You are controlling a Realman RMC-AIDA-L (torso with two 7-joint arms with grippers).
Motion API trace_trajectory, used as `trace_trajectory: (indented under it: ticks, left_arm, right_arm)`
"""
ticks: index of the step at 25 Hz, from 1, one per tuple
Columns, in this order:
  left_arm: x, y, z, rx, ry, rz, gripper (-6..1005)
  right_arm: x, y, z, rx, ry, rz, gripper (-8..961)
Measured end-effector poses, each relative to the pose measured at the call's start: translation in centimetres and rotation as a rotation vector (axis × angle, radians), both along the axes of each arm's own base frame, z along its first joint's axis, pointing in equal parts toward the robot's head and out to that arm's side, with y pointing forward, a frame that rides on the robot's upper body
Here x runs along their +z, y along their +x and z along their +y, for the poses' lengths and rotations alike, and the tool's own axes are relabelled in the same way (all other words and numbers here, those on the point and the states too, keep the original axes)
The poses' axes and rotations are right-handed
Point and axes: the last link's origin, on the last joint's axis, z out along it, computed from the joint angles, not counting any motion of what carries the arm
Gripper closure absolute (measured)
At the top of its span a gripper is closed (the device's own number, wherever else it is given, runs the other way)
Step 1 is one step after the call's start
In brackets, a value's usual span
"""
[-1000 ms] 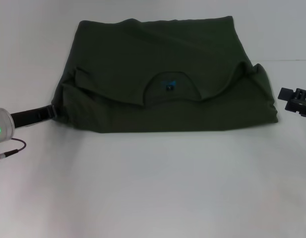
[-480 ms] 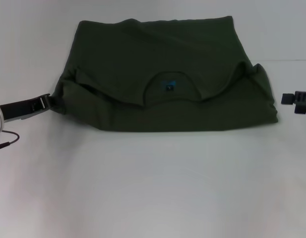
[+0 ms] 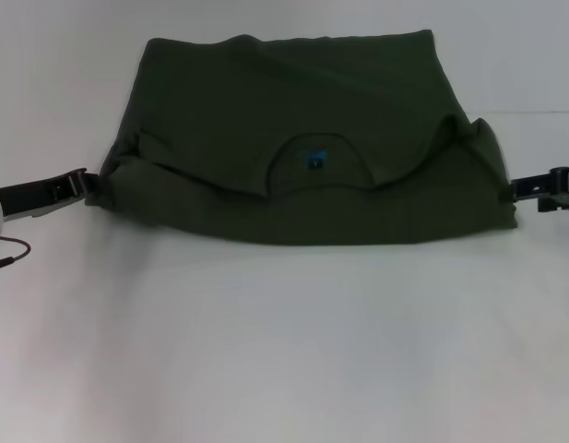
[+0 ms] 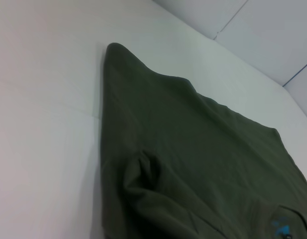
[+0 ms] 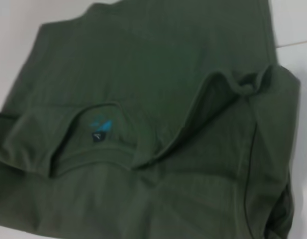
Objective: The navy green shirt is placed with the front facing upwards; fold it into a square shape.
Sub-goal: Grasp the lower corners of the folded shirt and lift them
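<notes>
The shirt [image 3: 302, 138] lies flat on the white table [image 3: 284, 341] between my two pincers, already doubled over once: the neck opening with its small blue label [image 3: 314, 161] faces up near the middle, and the near edge is a thick fold running from one side to the other. No print shows on the cloth I can see. The shape is still wider than it is deep, so by my judgement the square is not yet made and the side folds are the step in hand.

My left pincer [image 3: 88, 185] is raised a little over the table, its tip right at the shirt's left near corner, shut on the bunched cloth there. My right pincer [image 3: 516, 192] is likewise raised a little, its tip at the right near corner. The left one is clenched, but I cannot tell whether the right one is released or clenched; the tips are dark against dark cloth, and my wrist views show only the fabric, not my own fingers.

The next move, as I read it, calls for both pincers to have hold of all the layers at their corners, not just the top one, then lift and carry each side inward toward the label. The rumpled ridge near the right shoulder could drag and spoil the edge.
</notes>
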Motion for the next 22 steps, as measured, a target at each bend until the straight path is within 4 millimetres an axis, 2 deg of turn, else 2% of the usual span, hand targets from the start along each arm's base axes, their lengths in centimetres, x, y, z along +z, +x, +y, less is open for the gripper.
trace_trajectory:
  ticks: [4, 12, 22]
  left_arm:
    - [0.1, -0.1, 0.1, 0.004, 0.009, 0.007, 1001]
    - [0.0, 0.1, 0.4, 0.002, 0.014, 0.016, 1000]
    - [-0.2, 0.2, 0.5, 0.006, 0.015, 0.013, 1001]
  right_arm:
    - [-1.5, -0.1, 0.4, 0.013, 0.006, -0.054, 126]
    - [-2.7, 0.4, 0.9, -0.002, 0.069, -0.094, 127]
    - [-5.0, 0.4, 1.1, 0.001, 0.062, -0.136, 130]
